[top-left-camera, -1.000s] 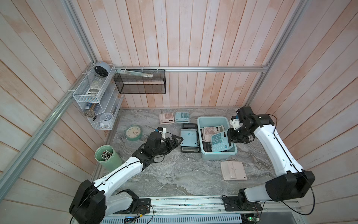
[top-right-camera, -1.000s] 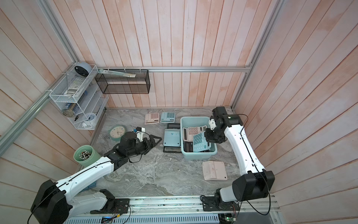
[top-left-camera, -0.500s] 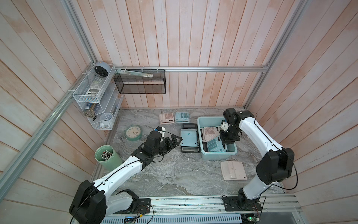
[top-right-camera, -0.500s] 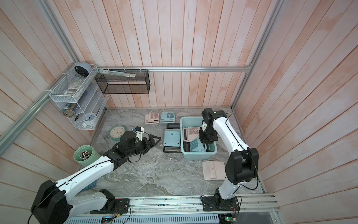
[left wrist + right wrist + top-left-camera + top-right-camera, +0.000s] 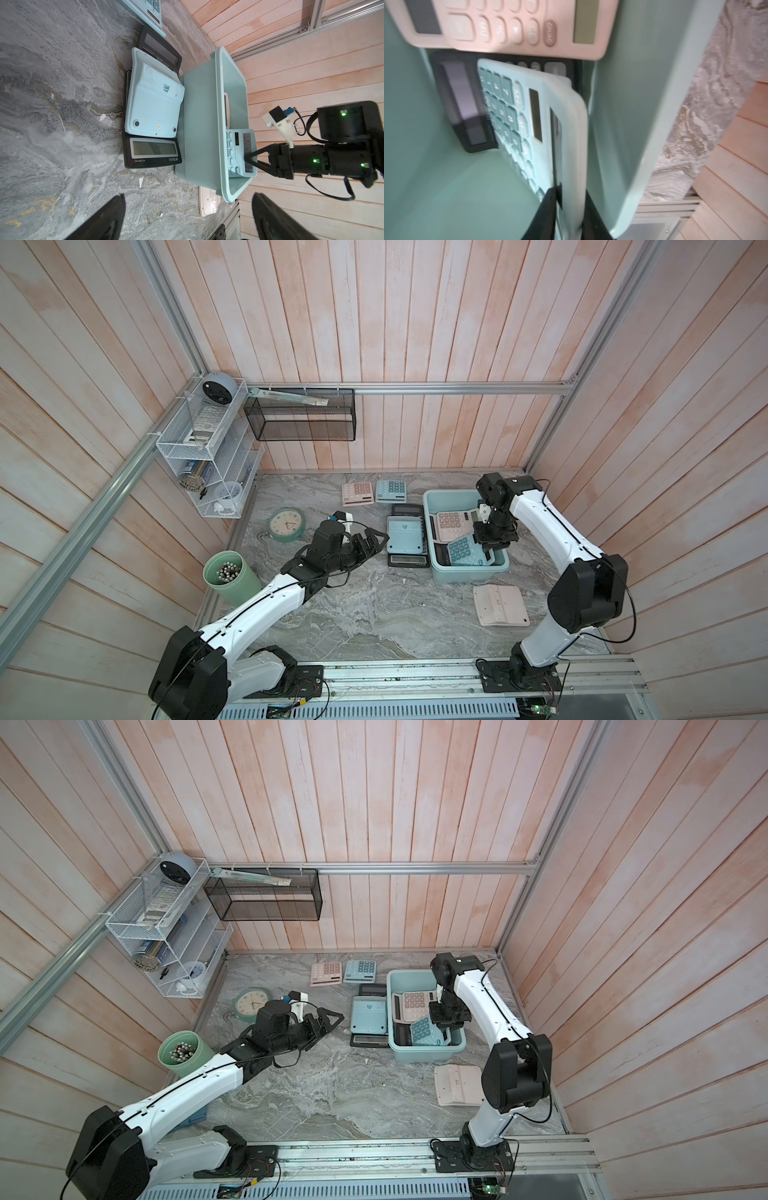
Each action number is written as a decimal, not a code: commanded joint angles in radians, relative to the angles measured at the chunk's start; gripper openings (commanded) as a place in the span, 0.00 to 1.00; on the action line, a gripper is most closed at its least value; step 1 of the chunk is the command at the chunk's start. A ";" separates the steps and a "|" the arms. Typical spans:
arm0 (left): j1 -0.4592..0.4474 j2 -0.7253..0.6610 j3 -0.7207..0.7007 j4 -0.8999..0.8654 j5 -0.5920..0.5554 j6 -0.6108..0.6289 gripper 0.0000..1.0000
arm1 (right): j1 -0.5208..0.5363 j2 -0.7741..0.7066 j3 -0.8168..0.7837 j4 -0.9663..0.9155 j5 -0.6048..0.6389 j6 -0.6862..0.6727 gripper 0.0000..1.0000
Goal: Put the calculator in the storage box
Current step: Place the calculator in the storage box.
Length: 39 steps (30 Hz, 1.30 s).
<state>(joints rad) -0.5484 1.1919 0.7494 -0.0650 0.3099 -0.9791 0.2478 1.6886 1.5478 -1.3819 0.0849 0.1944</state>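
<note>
Step in hand: placement, at the release point. The right end effector (image 5: 246, 158) is down inside the pale teal rectangular plastic storage box (image 5: 469, 575). Its fingers (image 5: 550, 199) are clamped across the display edge of the pale-blue flat plastic calculator with teal keys (image 5: 465, 553).

The calculator is inside the box but not flat. It is tilted, key end low over a black plastic calculator (image 5: 458, 104) and display end up near the rim. A pink plastic calculator (image 5: 451, 524) lies next to it. The wrist view is blurred, so I can't tell whether the low end has touched down.

Next, as I read it: open the fingers so it settles, then lift straight up clear of the rim without snagging the display edge.

Right arm: elbow high, wrist pitched steeply down over the box. Left arm: stretched low over the grey marbled bench (image 5: 374, 614). The left end effector (image 5: 376, 542) is wide open and empty, facing a face-down pale-blue calculator (image 5: 403, 533) just beside the box, not touching it.
</note>
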 commanded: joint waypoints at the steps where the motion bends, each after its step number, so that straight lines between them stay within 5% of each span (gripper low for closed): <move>1: 0.005 0.001 0.016 0.000 0.020 0.020 1.00 | -0.002 -0.012 -0.008 -0.055 0.131 0.003 0.29; 9: 0.005 -0.006 0.012 -0.001 0.014 0.019 1.00 | -0.003 -0.025 0.045 -0.078 0.131 0.015 0.46; 17: 0.008 -0.006 0.018 -0.025 -0.008 0.035 1.00 | 0.061 -0.024 -0.006 -0.010 0.003 0.004 0.52; 23: 0.014 -0.008 0.021 -0.097 -0.080 0.076 1.00 | 0.088 -0.080 -0.150 0.158 -0.129 0.017 0.52; 39: 0.037 0.030 -0.002 -0.160 -0.167 0.095 1.00 | 0.090 -0.083 -0.308 0.287 -0.128 0.036 0.51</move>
<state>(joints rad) -0.5182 1.2068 0.7498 -0.2138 0.1562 -0.9016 0.3340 1.6123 1.2396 -1.0706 -0.0502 0.2203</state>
